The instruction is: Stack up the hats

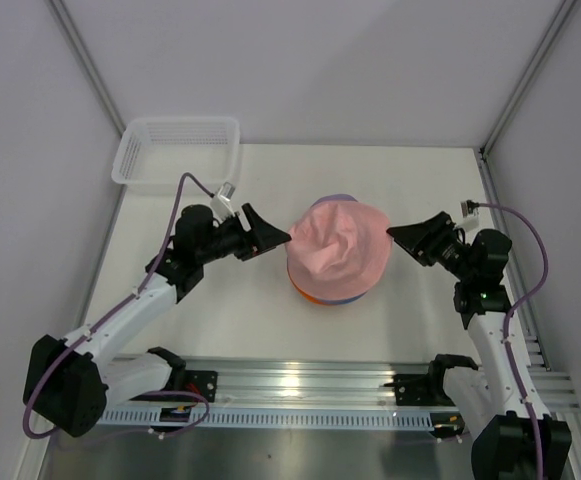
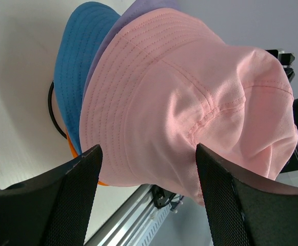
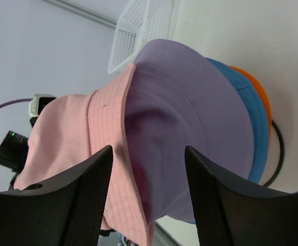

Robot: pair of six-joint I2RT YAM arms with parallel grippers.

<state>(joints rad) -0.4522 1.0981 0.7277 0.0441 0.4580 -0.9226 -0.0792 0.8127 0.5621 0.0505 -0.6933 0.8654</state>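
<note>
The four hats sit in one pile at the table's middle. The pale pink hat [image 1: 335, 245] lies on top, crumpled and askew. Under it are the lavender hat [image 3: 190, 113], the blue hat [image 3: 256, 128] and the orange hat [image 3: 256, 87]. The left wrist view shows the pink hat [image 2: 190, 97] over the lavender [image 2: 133, 15], blue [image 2: 77, 61] and orange [image 2: 74, 151] brims. In the right wrist view the pink hat [image 3: 72, 133] leaves the lavender crown bare. My left gripper [image 1: 275, 235] [image 2: 149, 148] is open at the pile's left side. My right gripper [image 1: 402, 235] [image 3: 147, 148] is open just right of the pile.
A white mesh basket [image 1: 175, 150] stands at the back left; it also shows in the right wrist view [image 3: 143, 31]. A thin black wire stand [image 2: 54, 115] [image 3: 279, 148] shows under the pile. A metal rail [image 1: 300, 385] runs along the near edge.
</note>
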